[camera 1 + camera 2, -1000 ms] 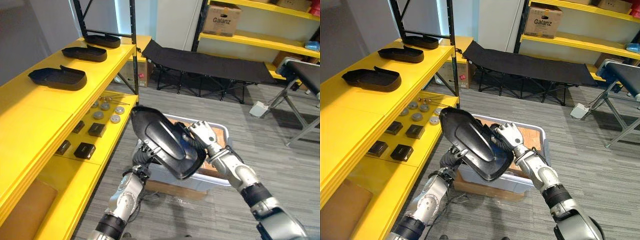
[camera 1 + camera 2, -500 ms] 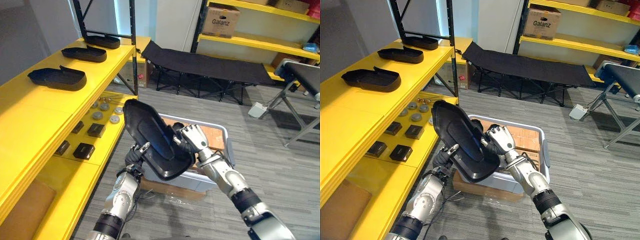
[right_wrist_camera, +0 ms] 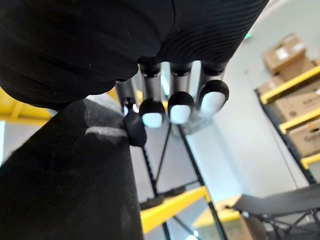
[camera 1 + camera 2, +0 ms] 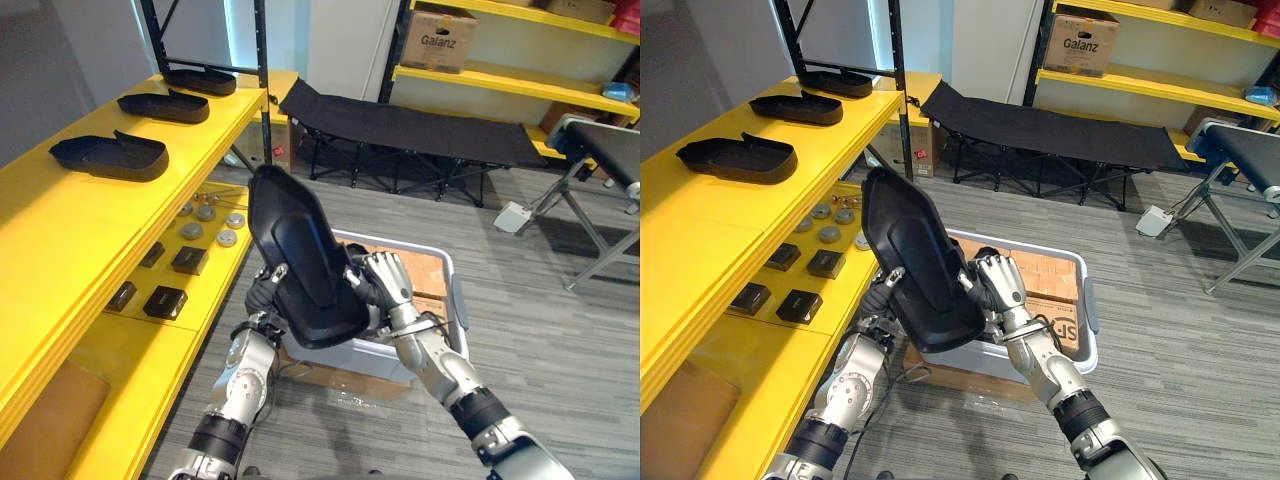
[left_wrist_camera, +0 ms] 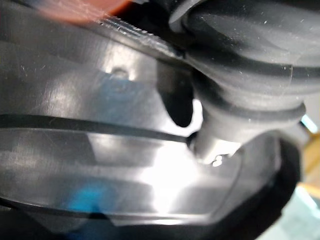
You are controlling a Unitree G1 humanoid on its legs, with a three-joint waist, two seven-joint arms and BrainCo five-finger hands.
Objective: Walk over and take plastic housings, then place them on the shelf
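Gripping with the right hand [image 4: 386,283] just right of centre, curled tight round the right edge of the black plastic housing [image 4: 300,250]. Pinching the opposite edge with the left hand [image 4: 264,292], with a silver thumb hooked over the front and the rest tucked behind. Holding that housing nearly upright at mid-frame, off every surface. Hanging in front of a white bin [image 4: 460,310] on the grey floor, with brown cardboard [image 4: 428,272] inside. Just right of the yellow shelf [image 4: 60,230] running down the left side. Up in the upper left, on its top tier, three more housings [image 4: 110,157] in a row, well apart. On the tier below, small black boxes [image 4: 167,300] and grey discs [image 4: 205,222]. Further back, at top centre, a black folding cot [image 4: 410,125].
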